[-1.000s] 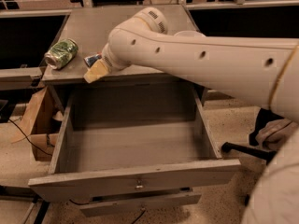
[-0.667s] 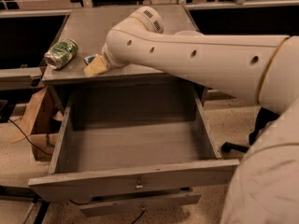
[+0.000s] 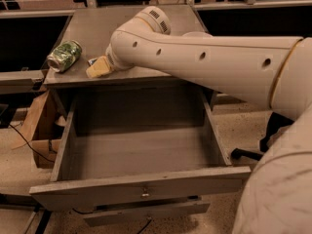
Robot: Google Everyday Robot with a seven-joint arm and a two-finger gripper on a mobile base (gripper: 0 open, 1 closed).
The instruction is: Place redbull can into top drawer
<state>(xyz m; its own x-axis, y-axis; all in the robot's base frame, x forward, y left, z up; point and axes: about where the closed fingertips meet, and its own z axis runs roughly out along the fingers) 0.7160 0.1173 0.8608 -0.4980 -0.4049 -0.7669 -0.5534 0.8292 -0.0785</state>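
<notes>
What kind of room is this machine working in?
Probably an office or lab: a grey cabinet with its top drawer open, desks behind. The gripper is over the cabinet, near the green can.

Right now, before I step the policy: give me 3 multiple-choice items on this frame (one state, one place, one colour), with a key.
1. The top drawer is:
A) shut
B) open, with a can inside
C) open, with nothing visible inside

2. The tool is:
A) over the countertop, beside the green can
B) down inside the drawer
C) near the floor

3. The can lying on its side is:
A) red
B) green-patterned
C) plain white

Key:
1 C: the drawer is pulled out and its grey floor shows bare.
2 A: the tool sits near the countertop's front edge, next to the can.
3 B: the can's green pattern shows on its side.
</notes>
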